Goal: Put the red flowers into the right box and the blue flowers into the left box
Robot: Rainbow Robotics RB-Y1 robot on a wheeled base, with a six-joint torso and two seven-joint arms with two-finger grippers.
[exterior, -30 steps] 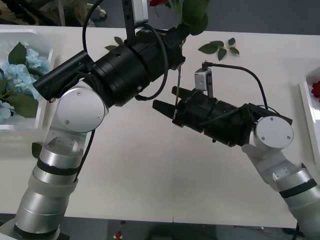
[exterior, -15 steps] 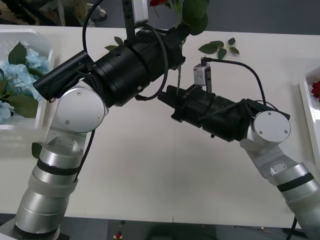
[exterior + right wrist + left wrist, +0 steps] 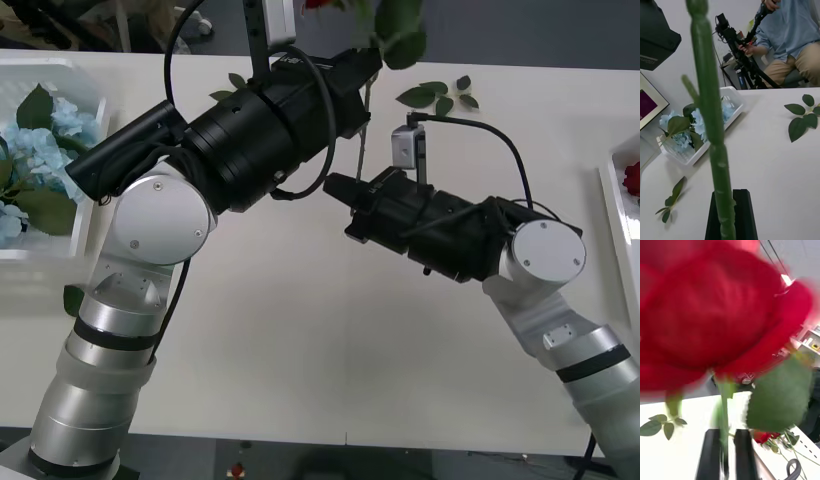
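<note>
I have a rose [image 3: 715, 315] held upright over the mid-table, its bloom just above my left gripper [image 3: 725, 450], whose black fingers [image 3: 709, 453] are starting to open around the stem, while the flower stands clear of the table. In the front view that stem [image 3: 362, 140] drops below the left gripper to my right gripper [image 3: 337, 188], which reaches in from the right-hand side; its wrist camera has the stem running straight up against one black finger [image 3: 740, 213], and I judge it is closed on the stem or nearly so, though I cannot tell for certain. I read this as a hand-over: the right box [image 3: 612, 205], already holding a red bloom [image 3: 632, 178], lies well to the right of the right gripper, within that arm's reach. The blue flowers [image 3: 685, 129] sit in the left box [image 3: 733, 98], well to the left of both grippers. Loose leaves [image 3: 436, 96] lie near the right gripper.
</note>
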